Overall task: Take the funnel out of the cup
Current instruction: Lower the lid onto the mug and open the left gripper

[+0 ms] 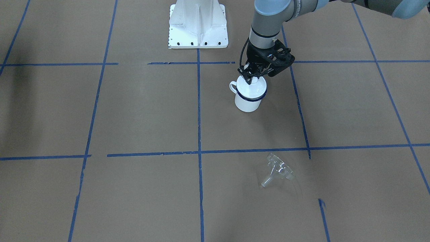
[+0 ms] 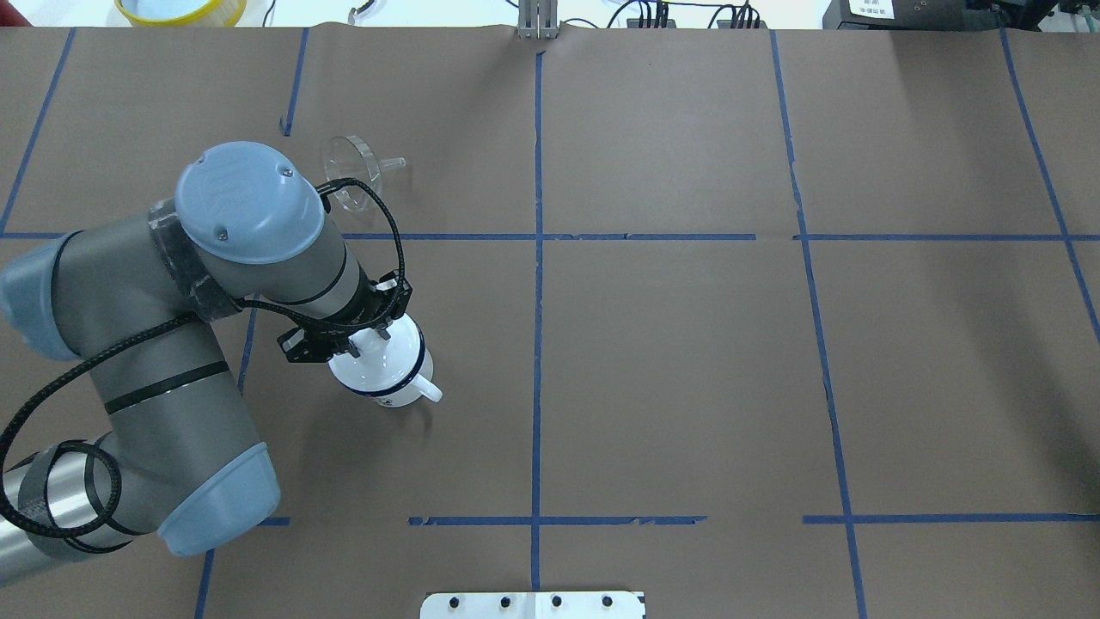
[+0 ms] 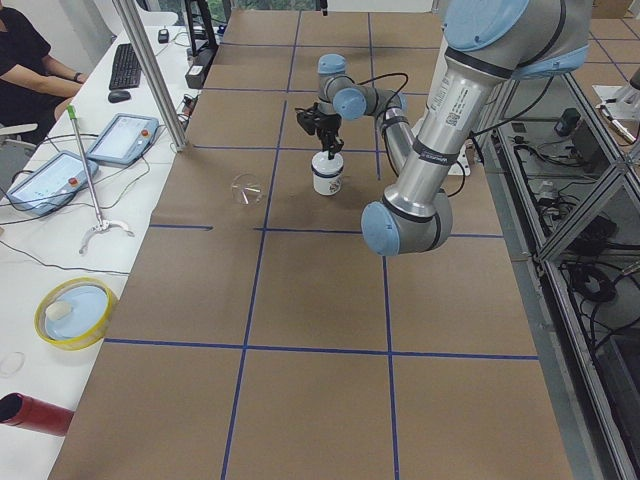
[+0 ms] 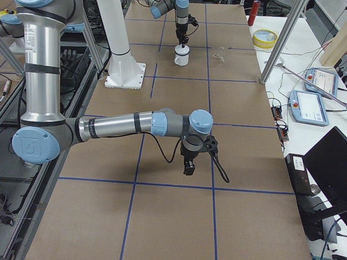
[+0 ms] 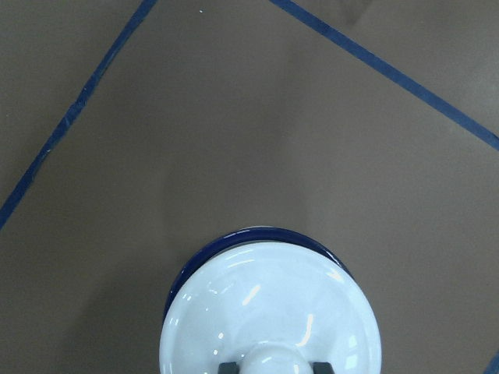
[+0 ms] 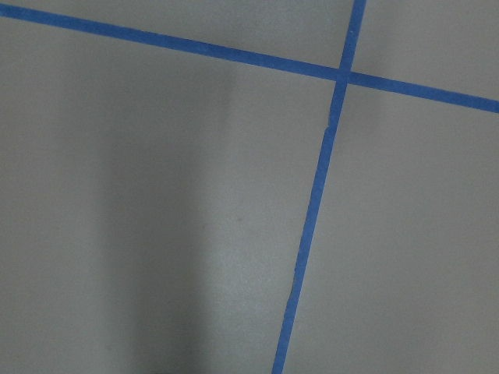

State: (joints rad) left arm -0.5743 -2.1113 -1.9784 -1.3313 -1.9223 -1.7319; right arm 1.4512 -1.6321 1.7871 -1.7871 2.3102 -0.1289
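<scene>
The clear funnel [image 1: 277,171] lies on its side on the brown table, well apart from the cup; it also shows in the overhead view [image 2: 352,172]. The cup [image 1: 248,101] is a white mug with a dark blue rim and stands upright [image 2: 382,378]. A white round knobbed lid [image 5: 269,312] sits on its mouth. My left gripper [image 1: 250,78] is right above the cup, and its fingers close on the lid's knob from both sides in the left wrist view [image 5: 271,366]. My right gripper [image 4: 188,168] hangs low over bare table far from the cup; I cannot tell whether it is open or shut.
The white robot base [image 1: 198,23] stands behind the cup. A yellow bowl [image 2: 180,9] sits beyond the table's far edge. Blue tape lines [image 1: 199,111] divide the table into squares. A red cylinder [image 3: 35,413] lies on the side bench.
</scene>
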